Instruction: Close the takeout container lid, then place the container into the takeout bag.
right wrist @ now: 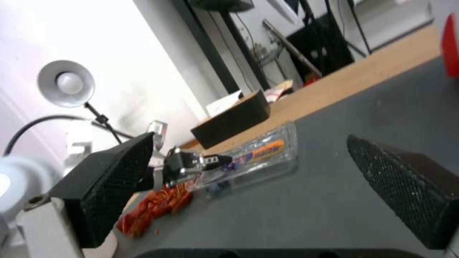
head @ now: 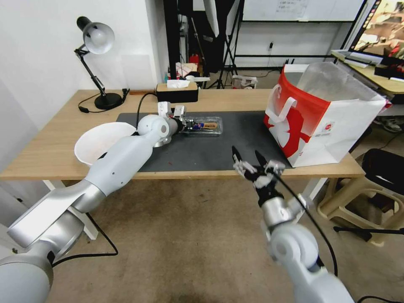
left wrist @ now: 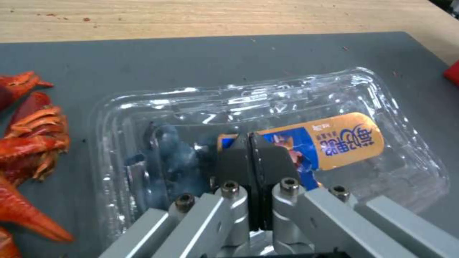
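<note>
On the dark mat [head: 202,151] that covers the middle of the wooden table [head: 54,147] lies one takeout container [head: 204,126], and one takeout bag [head: 324,118] stands well apart from it at my right end of the mat, its mouth open upward. The container rests flat with its lid [left wrist: 287,107] down over the base; its long axis runs across the table from my left to my right, and the orange-and-blue sticker [left wrist: 330,141] lies along that axis toward the bag's side. Dark blueberries [left wrist: 177,154] show through the plastic at the end nearer my left arm.

My left gripper [head: 187,124] sits at that left end of the container, its two black fingers [left wrist: 239,157] pressed together with no gap, tips on top of the lid beside the sticker. One red crayfish [left wrist: 28,143] lies on the mat just beside the container, and one white bowl [head: 103,141] sits at the mat's left edge.

My right gripper [head: 248,159] hangs off the near table edge, jaws spread wide and holding nothing, with the container farther ahead and to its left.
</note>
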Controlling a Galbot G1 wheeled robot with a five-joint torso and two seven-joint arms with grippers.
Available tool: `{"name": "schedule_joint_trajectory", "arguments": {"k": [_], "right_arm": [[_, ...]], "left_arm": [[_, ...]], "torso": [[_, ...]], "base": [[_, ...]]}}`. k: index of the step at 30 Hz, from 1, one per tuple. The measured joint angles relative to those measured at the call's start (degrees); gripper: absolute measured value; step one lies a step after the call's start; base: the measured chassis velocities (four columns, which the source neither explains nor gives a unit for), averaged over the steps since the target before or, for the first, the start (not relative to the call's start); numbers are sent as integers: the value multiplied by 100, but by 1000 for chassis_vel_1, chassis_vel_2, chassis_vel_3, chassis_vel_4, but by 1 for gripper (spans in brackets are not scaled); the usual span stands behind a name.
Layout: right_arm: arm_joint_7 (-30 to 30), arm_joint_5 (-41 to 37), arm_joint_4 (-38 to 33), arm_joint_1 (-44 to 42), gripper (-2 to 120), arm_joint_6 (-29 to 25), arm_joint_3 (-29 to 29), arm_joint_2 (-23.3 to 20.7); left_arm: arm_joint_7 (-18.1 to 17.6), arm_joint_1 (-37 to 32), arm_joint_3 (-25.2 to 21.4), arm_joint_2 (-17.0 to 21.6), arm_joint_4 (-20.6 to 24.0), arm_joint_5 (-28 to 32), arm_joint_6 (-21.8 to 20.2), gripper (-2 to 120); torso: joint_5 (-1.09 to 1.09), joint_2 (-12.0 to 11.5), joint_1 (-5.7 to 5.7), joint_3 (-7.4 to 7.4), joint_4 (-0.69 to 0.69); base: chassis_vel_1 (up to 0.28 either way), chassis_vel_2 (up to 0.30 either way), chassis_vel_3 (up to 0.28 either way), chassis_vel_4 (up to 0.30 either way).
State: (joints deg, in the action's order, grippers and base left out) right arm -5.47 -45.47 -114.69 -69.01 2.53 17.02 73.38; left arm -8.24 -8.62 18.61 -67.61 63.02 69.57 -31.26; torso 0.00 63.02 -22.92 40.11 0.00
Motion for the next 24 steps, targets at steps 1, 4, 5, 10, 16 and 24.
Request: {"name": "schedule_joint_trajectory", "arguments": {"k": [1,4,5,10,16,24], "right_arm": [[0,0,0,0,100,0,0,0],[-353,-599,349,680,100,337,-176,-53],[-353,-599,349,680,100,337,-176,-53],[-794,-1035,726,1331,100,838,-378,-92],[-1298,-1189,1220,2128,100,1282,-658,-97],[-1856,-1164,1592,2725,100,1817,-900,53]], "left_arm": [[0,0,0,0,0,0,0,0],[-9,-31,-37,46,12,30,-7,0],[-9,-31,-37,46,12,30,-7,0],[-23,-52,-97,57,14,85,-9,0],[-27,-102,-136,68,39,98,-9,0],[-30,-63,-148,10,-58,124,-46,0]], "torso": [[0,0,0,0,0],[0,0,0,0,1],[0,0,0,0,1],[0,0,-1,-1,0],[0,0,0,0,1],[-1,0,0,0,-1]], "base": [[0,0,0,0],[0,0,0,0],[0,0,0,0],[0,0,0,0],[0,0,0,0],[0,0,0,0]]}}
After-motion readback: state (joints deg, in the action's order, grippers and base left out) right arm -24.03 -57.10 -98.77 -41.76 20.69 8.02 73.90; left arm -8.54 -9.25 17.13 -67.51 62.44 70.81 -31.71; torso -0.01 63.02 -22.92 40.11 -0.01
